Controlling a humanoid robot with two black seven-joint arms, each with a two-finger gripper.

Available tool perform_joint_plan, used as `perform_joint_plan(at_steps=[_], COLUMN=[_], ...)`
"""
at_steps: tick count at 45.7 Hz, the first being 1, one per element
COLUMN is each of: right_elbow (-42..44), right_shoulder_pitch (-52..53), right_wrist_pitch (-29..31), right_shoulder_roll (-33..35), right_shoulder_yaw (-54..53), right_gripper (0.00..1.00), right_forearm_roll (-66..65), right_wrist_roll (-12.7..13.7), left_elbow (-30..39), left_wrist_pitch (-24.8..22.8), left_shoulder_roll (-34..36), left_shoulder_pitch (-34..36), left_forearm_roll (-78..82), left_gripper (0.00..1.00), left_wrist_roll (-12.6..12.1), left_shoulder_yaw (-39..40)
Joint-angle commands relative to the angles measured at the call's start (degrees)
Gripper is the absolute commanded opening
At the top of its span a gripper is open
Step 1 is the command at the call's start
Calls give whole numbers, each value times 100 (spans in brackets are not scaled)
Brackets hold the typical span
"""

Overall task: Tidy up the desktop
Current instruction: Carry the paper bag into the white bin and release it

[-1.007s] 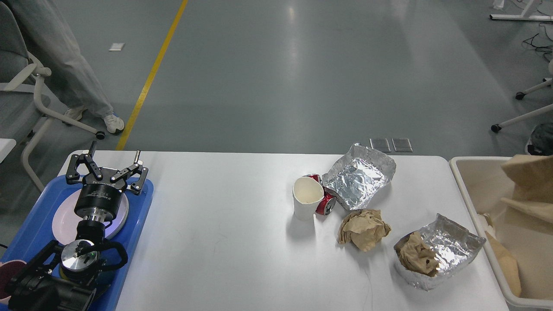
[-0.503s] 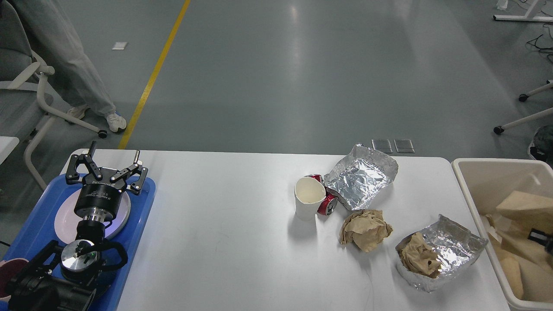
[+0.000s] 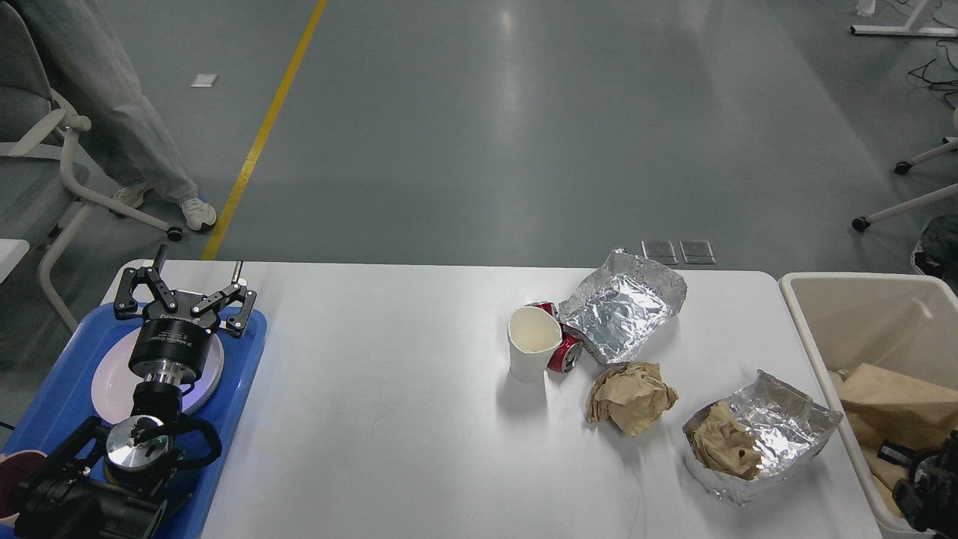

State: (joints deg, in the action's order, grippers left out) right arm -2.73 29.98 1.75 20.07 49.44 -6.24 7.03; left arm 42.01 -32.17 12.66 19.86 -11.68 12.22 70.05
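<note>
The white desktop (image 3: pixel 389 397) carries a white paper cup (image 3: pixel 533 348), a red can (image 3: pixel 565 353) lying against it, an empty crumpled foil tray (image 3: pixel 625 313), a ball of brown paper (image 3: pixel 631 397) and a second foil tray (image 3: pixel 778 442) with brown paper inside. My left gripper (image 3: pixel 183 288) stands open over a white plate (image 3: pixel 108 382) on the blue tray (image 3: pixel 247 359), holding nothing. My right gripper (image 3: pixel 924 483) shows as a dark shape at the bottom right, low in the cream bin (image 3: pixel 804 314), right beside a brown paper bag (image 3: pixel 894 400). Its fingers cannot be told apart.
The cream bin stands off the table's right end and holds brown paper. A dark red dish (image 3: pixel 15 471) peeks out at the tray's near left. A chair (image 3: pixel 45 150) and a person's legs (image 3: pixel 112 97) are beyond the table's left end.
The brown paper bag at the right has dropped from above the bin's rim down into the bin, and my right arm's dark end has come into view there. The left arm has not moved.
</note>
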Motion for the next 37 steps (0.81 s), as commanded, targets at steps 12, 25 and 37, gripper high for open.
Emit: perform_joint_plan(at_steps=[12,25,37], right_elbow=[-9,-44,-666], right_shoulder_pitch=[-1,17,605], right_wrist_pitch=[-272,-263,-193], right_shoulder_roll=[24,59,515], right_shoulder_yaw=[74,56,56], right_gripper=[100,100,100], right_forearm_roll=[-9,-26,-114], right_wrist_roll=[0,0,27], left_elbow=[0,0,0], left_wrist_pitch=[0,0,0], left_shoulder_roll=[0,0,0], left_shoulder_pitch=[0,0,0], left_forearm_roll=[-1,-1,-1], left_gripper=[96,96,96], left_wrist_roll=[0,0,0], left_shoulder_yaw=[0,0,0])
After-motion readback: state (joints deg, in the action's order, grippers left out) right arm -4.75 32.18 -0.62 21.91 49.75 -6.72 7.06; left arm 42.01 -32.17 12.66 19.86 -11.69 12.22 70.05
